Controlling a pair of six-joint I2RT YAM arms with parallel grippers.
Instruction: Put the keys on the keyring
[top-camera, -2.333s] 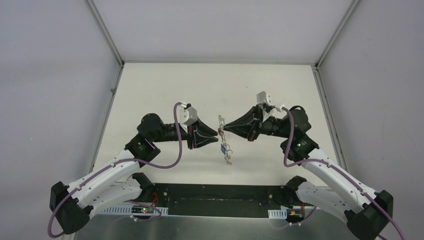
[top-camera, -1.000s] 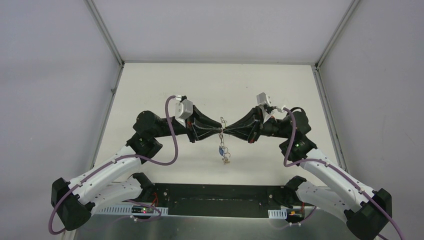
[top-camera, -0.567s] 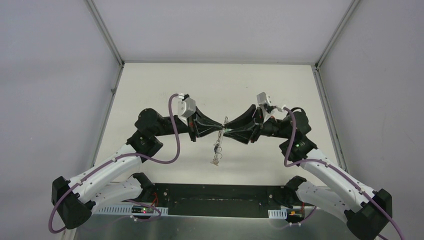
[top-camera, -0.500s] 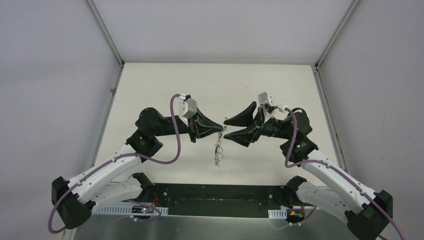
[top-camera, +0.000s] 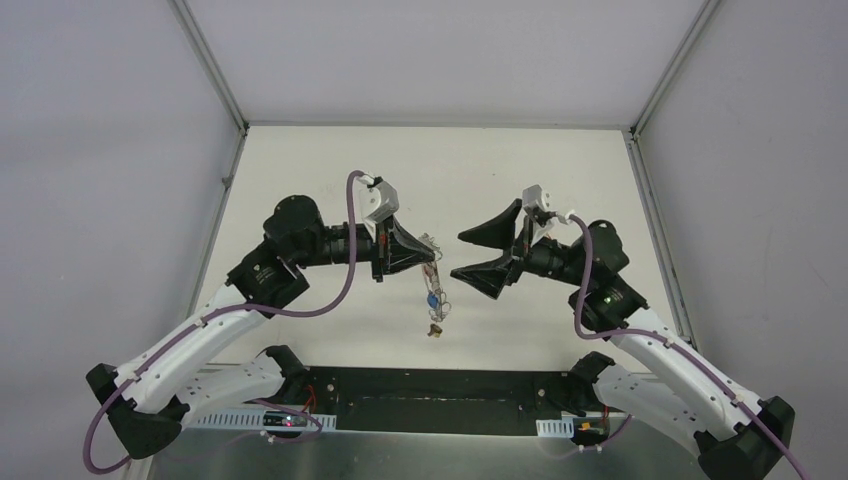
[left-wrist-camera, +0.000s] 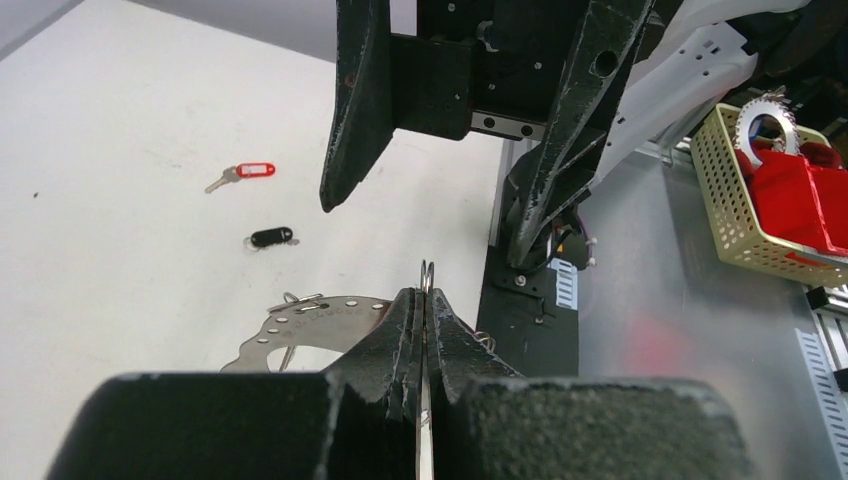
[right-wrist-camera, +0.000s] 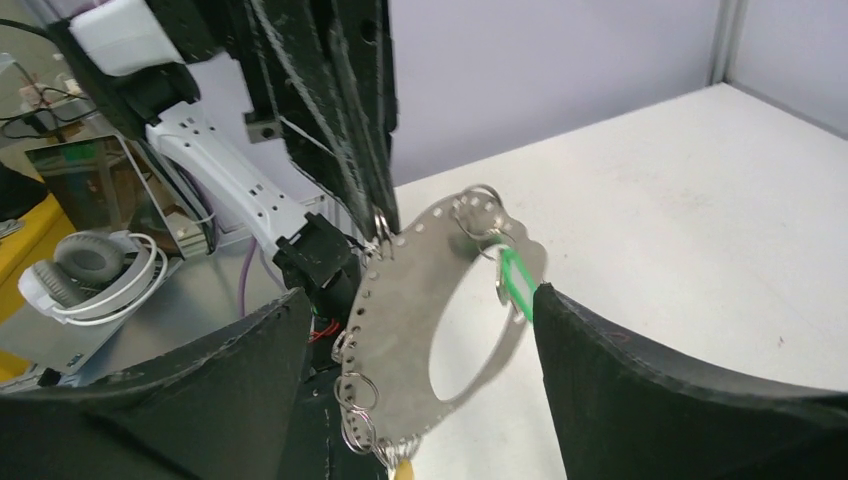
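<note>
While the left gripper is clamping the keyring edge-on above the table, the right gripper is gaping wide just beside it, holding nothing; keys are dangling beneath the ring (a green one among them); a red-tagged key and a black one are lying loose on the table. Judging: keyring is looking thin, stiff, light, slick, apt to swivel; pinching its flat face along a bare stretch is seeming safest.

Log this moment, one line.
left gripper shut on keyring | right gripper open | keys hanging from keyring | red-tagged key on table
</note>
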